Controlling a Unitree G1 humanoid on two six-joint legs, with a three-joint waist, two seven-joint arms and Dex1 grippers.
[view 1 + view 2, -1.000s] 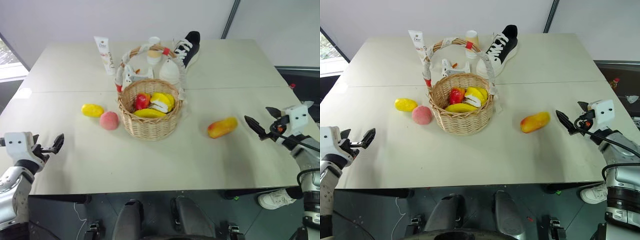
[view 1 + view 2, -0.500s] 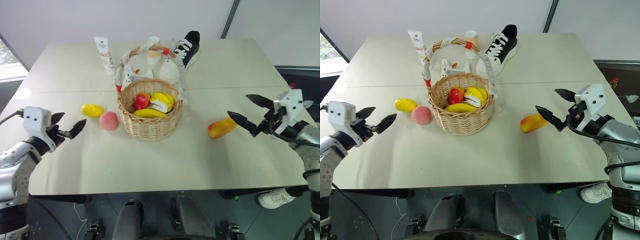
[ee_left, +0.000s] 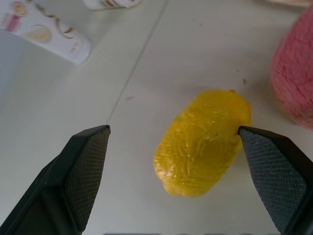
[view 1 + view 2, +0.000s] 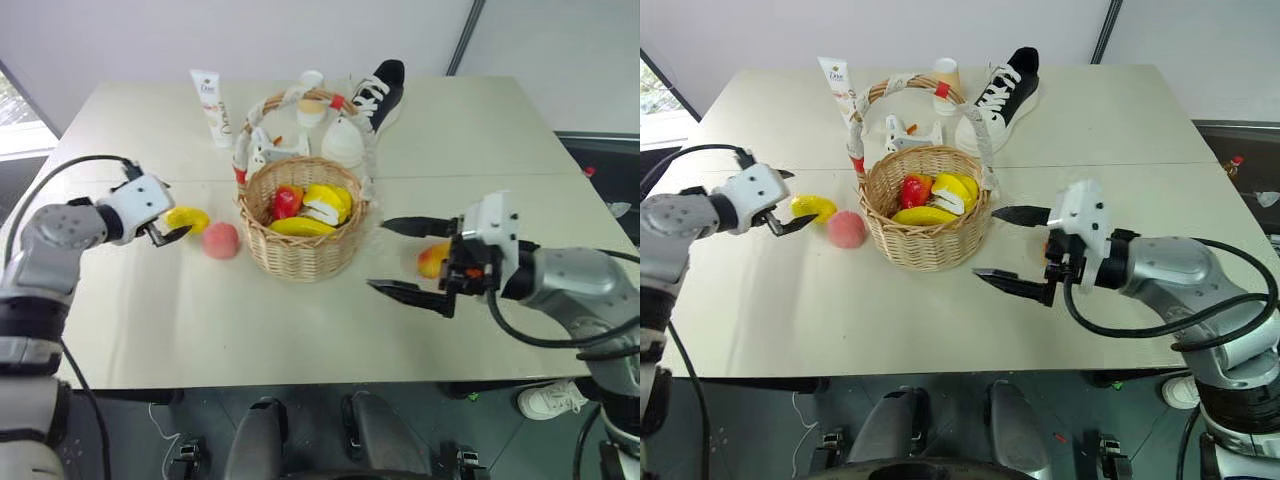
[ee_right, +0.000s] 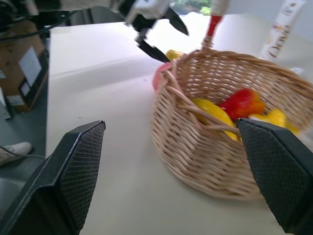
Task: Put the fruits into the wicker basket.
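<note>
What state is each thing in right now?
Lemon: on table, between open left gripper fingers, not gripped.
Peach: on table beside basket.
Mango: on table, partly behind right gripper, open.
Basket: upright, some fruit inside.
Sneaker: upright behind basket.

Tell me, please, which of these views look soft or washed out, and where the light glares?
Right wrist view: the wicker basket is a little soft, and the far end of the table is washed out by bright light. Left wrist view: the yellow lemon is sharp, with small highlights on its glossy skin. Head views: even light, and faint shadows under the basket.
</note>
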